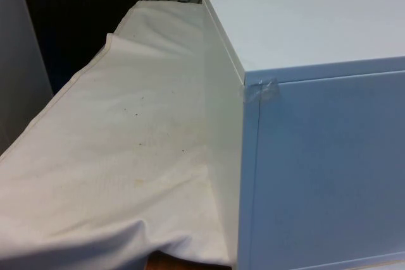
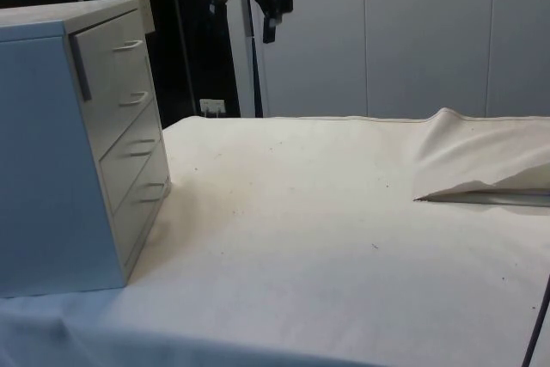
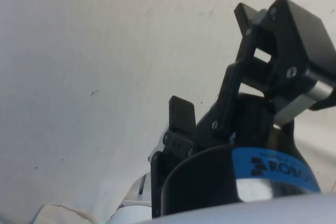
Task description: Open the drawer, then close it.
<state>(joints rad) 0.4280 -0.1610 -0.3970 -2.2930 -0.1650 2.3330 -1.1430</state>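
- Front view first: you face the plain back and side of the white chest of drawers (image 1: 316,156) on the front view's right, a strip of clear tape (image 1: 261,92) stuck at its upper corner, the white cloth (image 1: 114,156) running off to the left.
- From the side view you see four drawers, the lower three pushed in; the top drawer (image 2: 120,53) sticks out a little, its handle untouched.
- Farther back, your gripper (image 2: 273,6) hangs high above the table, well apart from the chest.
- At the wrist you see the fingers (image 3: 181,114) spread apart over bare cloth, holding nothing.
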